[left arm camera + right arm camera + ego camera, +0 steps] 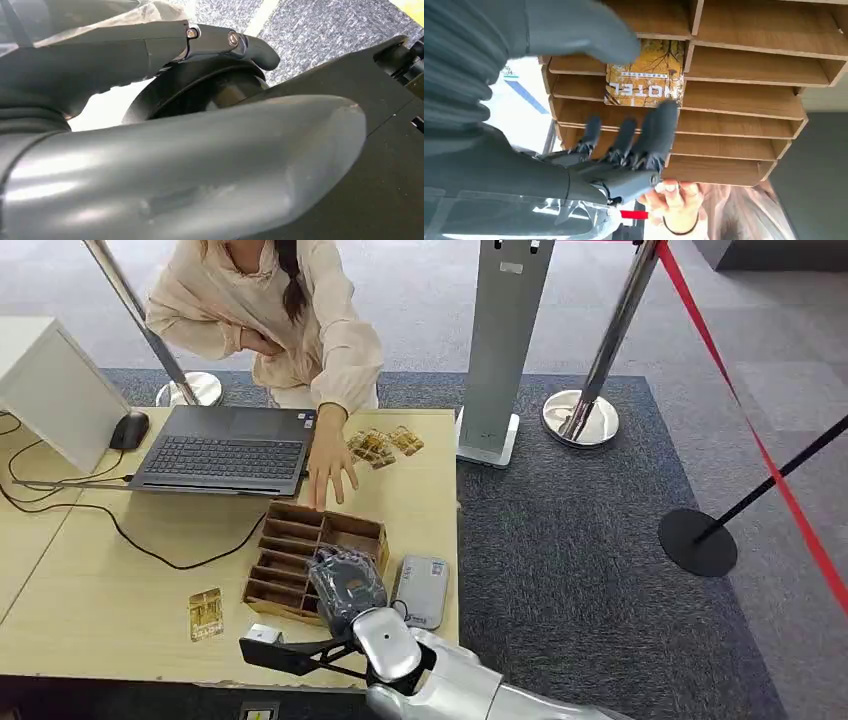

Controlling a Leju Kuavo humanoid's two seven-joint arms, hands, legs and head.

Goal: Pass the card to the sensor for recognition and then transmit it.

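To the left of the right hand, a single loose card lies flat on the wooden table, well apart from it. Farther off on that side sit one open laptop, one dark mouse and a white box cut off by the frame edge.

The right hand hangs over the near end of the slotted wooden card holder, hiding the slots under it in the head view. In the right wrist view a yellow hotel card stands in one slot of the holder, between the thick thumb and the dark fingers; whether they are touching it, I cannot tell. The fingers are apart, only partly curled.

Just right of the hand lies one grey card sensor. Beyond the hand, a person's hand rests at the holder's far edge, beside a small pile of cards, too overlapped to count.

The left hand is so close to its camera that its state cannot be made out.
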